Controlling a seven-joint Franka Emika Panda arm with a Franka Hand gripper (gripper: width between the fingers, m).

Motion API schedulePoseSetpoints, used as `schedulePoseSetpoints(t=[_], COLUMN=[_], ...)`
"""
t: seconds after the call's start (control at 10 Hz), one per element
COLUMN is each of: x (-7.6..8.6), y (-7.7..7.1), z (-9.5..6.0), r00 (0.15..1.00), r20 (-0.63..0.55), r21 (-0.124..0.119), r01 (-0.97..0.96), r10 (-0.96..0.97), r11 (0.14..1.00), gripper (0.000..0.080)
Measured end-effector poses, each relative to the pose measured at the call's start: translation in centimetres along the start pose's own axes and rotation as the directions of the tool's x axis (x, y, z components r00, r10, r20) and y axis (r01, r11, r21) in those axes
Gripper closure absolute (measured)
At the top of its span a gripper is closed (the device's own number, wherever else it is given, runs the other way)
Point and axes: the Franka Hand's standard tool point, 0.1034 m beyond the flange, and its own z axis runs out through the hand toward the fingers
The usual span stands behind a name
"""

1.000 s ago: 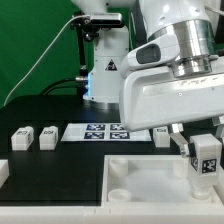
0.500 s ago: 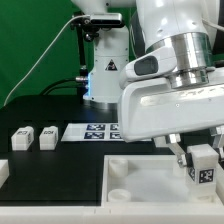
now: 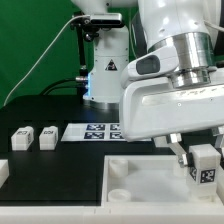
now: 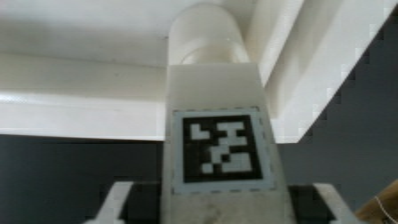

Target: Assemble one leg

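Observation:
My gripper (image 3: 203, 158) is shut on a leg (image 3: 206, 165), a small white block with a black-and-white tag, and holds it upright over the right side of the large white tray (image 3: 135, 175). In the wrist view the leg (image 4: 221, 130) fills the middle between my fingers (image 4: 143, 200), its far end close to the tray's white wall (image 4: 89, 95). Two more legs (image 3: 21, 137) (image 3: 47, 135) lie on the black table at the exterior view's left.
The marker board (image 3: 100, 132) lies flat on the table behind the tray. Another small white block (image 3: 3, 172) sits at the left edge. The robot's base (image 3: 103, 75) stands at the back.
The gripper with the leg has gone down over the last second; between half a second ago and now it has barely moved.

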Motion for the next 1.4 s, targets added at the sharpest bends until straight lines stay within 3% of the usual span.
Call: schedulePoseSetpoints(t=[0.1,0.2,0.3,0.4,1.1,1.3,1.4], x=[0.2,0.3,0.3,0.3,1.8,1.3,1.5], y=[-0.1,0.0,0.0,0.0,0.4,0.0,0.0], z=[-0.2,-0.3,-0.3,-0.3,-2.1,-1.8,-1.8], r00=[1.000,1.000,1.000,1.000,1.000,0.999,0.999], r20=[-0.001,-0.003,-0.003,-0.003,-0.010,0.050,0.043], r21=[0.001,0.000,0.000,0.000,-0.002,0.018,0.016], r01=[0.001,0.002,0.002,0.002,0.009,0.007,0.008], r10=[-0.001,-0.002,-0.002,-0.002,-0.009,-0.008,-0.008], r11=[1.000,1.000,1.000,1.000,1.000,1.000,1.000], gripper=[0.0410,0.0241,0.0241,0.0166,0.0150,0.0150,0.0150])
